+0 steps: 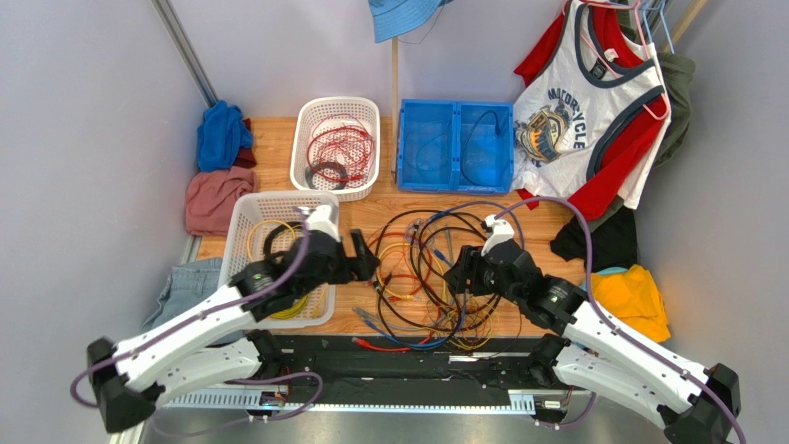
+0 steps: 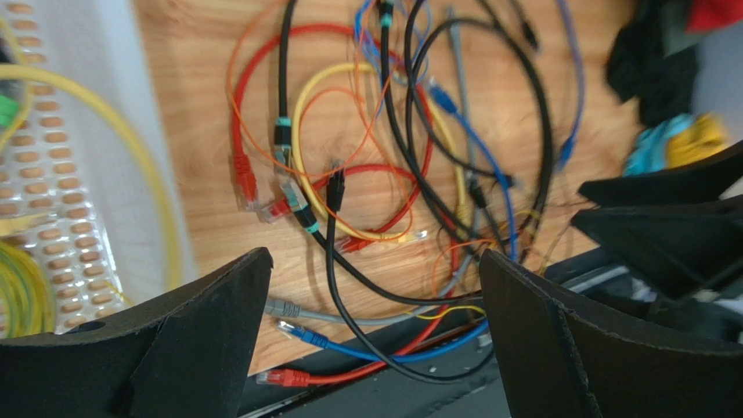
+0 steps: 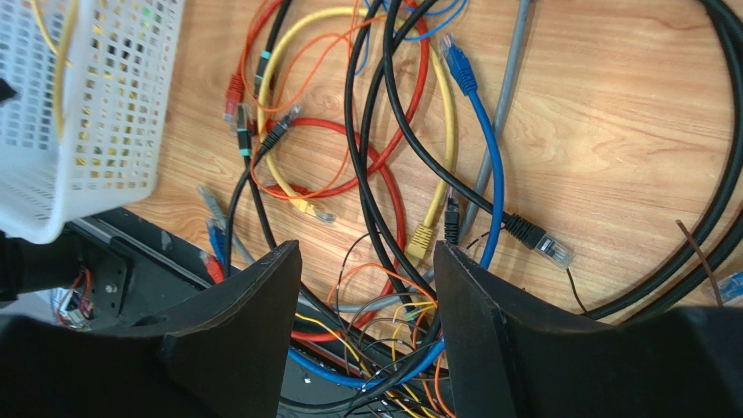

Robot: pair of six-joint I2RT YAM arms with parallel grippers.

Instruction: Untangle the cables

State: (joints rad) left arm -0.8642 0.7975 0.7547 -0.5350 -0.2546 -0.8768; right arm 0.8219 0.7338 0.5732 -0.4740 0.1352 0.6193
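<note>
The cables [image 1: 426,277] lie in a tangled heap on the wooden table: black, blue, red, yellow, orange and grey cords with plug ends. Some hang over the near edge. My left gripper [image 1: 368,259] is open and empty at the heap's left side. In the left wrist view it [image 2: 375,261] hovers above the cables [image 2: 349,174], holding nothing. My right gripper [image 1: 456,276] is open at the heap's right side. In the right wrist view it [image 3: 366,252] hovers over the cords [image 3: 392,157], with thin wires below the gap and nothing gripped.
A white basket [image 1: 248,215] with yellow cable sits at the left. Another white basket [image 1: 306,139] with red cables and a blue bin [image 1: 456,109] stand at the back. Clothes lie at the left and right sides. A black rail [image 1: 407,356] runs along the near edge.
</note>
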